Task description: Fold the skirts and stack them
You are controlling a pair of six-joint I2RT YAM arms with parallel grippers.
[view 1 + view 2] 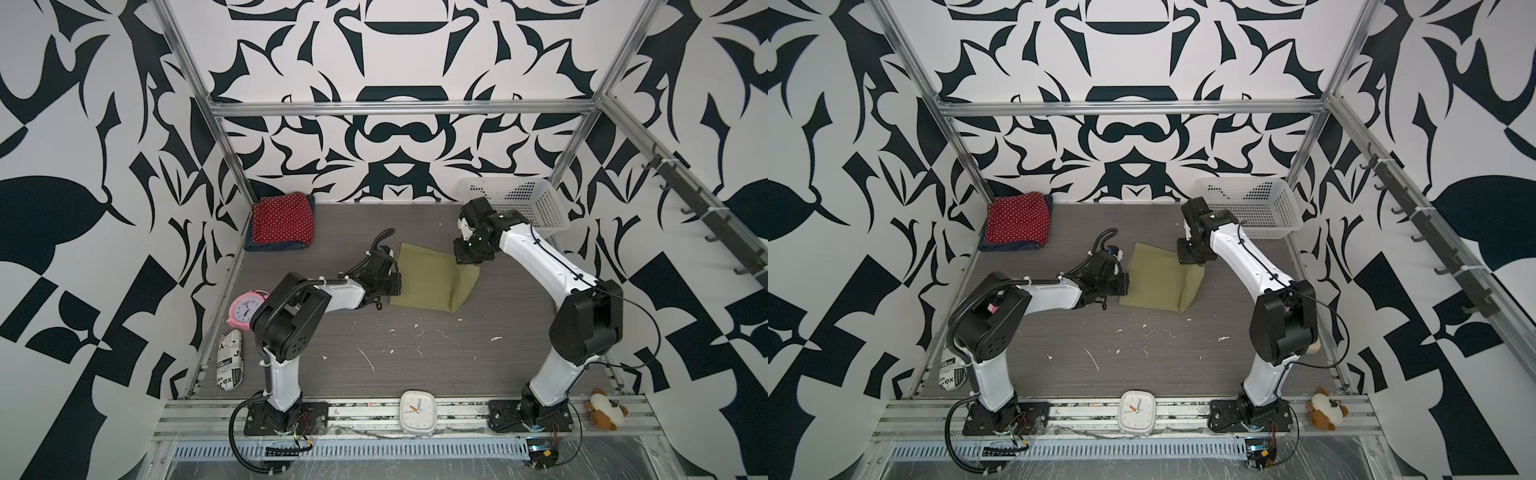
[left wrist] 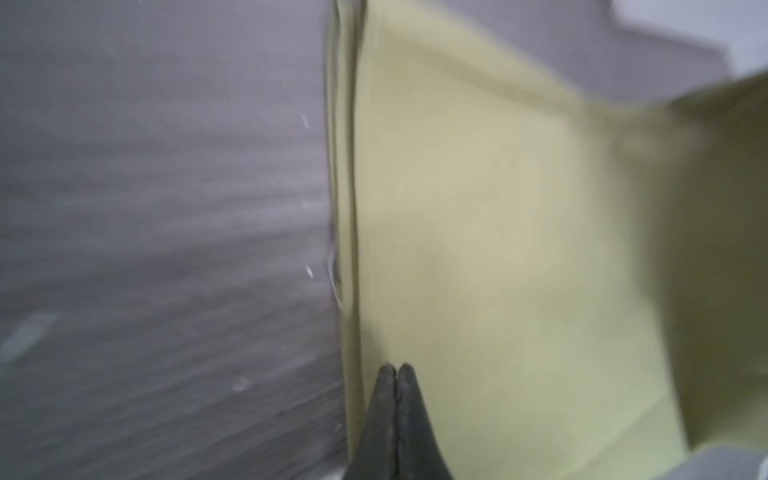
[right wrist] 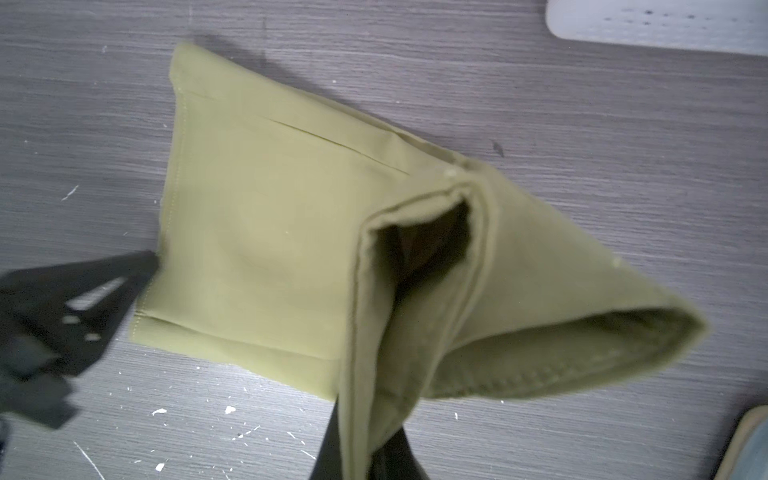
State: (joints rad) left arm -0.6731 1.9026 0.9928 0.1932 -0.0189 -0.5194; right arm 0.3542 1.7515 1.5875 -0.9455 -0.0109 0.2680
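Pinching a raised flap of the olive skirt (image 1: pixel 424 282) between the right fingers (image 3: pixel 395 461), on the worktop (image 1: pixel 457 374) near the basket (image 1: pixel 536 199). Anchoring the hem farthest from the basket with the left fingers (image 2: pixel 384 415), pressed tightly together; cannot tell whether any cloth sits between them. Risky: could drag the whole skirt instead of folding it if that anchor slips. Might land skewed too, with the flap gaping unevenly. Yet to join the red dotted skirt (image 1: pixel 282 218) atop the denim skirt (image 1: pixel 274 247), well apart from the basket.
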